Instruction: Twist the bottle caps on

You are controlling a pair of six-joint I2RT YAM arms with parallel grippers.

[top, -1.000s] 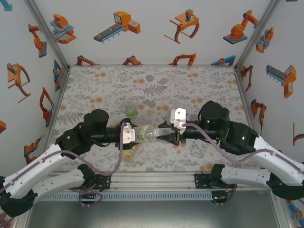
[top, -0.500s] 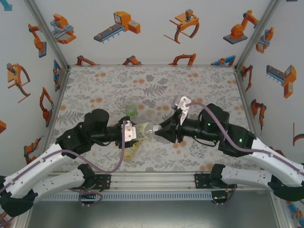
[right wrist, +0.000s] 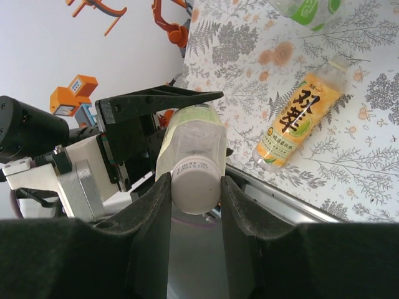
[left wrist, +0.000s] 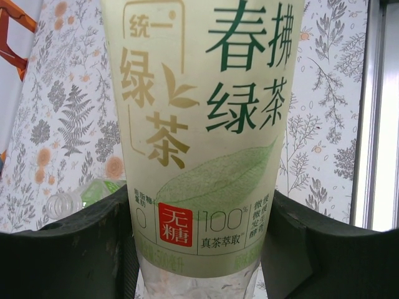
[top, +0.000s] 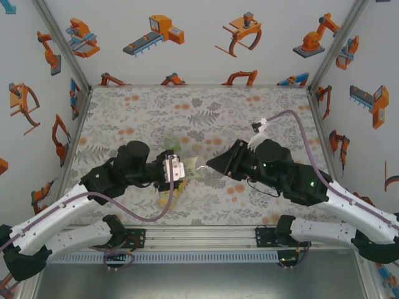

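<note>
Cap pinched, bottle clamped

Your left gripper (top: 185, 170) is clamped on the clear bottle (left wrist: 199, 124) (pale yellow-green label, green characters), holding it sideways above the table (top: 124, 106). At the bottle's mouth, your right gripper (right wrist: 195, 182) is closed on the white cap (right wrist: 195, 185), one finger on each side. The amber bottle (right wrist: 298, 118) lies under the left claw. The green-tinted bottle (top: 173, 144) rests just beyond it.
</note>
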